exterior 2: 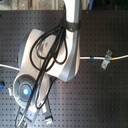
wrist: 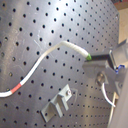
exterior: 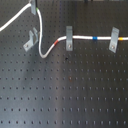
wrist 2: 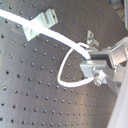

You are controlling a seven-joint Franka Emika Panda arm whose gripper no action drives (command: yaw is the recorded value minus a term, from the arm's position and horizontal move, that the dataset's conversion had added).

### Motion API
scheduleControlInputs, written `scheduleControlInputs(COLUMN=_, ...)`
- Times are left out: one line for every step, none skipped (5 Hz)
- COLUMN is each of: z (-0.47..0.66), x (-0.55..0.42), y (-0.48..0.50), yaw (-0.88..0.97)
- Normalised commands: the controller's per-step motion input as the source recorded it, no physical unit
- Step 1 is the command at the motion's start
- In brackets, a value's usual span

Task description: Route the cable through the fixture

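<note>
Hand (exterior: 34, 8) clamped on cable (exterior: 50, 50)

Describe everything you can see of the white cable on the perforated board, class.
The cable is a thin, white, flexible cord with a red band and a blue band. In the first exterior view it runs from the first exterior view's left edge up to the gripper, whose fingers pinch it, loops down beside the slanted fixture without passing through it, then runs through two upright clips.

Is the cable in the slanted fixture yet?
Out. In the first exterior view the cable runs beside the fixture, not through it; the gripper holds it above.
</note>
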Motion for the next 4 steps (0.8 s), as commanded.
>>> scheduleControlInputs(z=0.23, x=-0.194, y=-0.059, yaw=0.18)
scheduleControlInputs(z=0.23, x=-0.167, y=-0.109, yaw=0.20)
scheduleControlInputs(z=0.20, x=-0.198, y=-0.257, yaw=0.00)
scheduleControlInputs(z=0.13, x=-0.259, y=-0.375, yaw=-0.06)
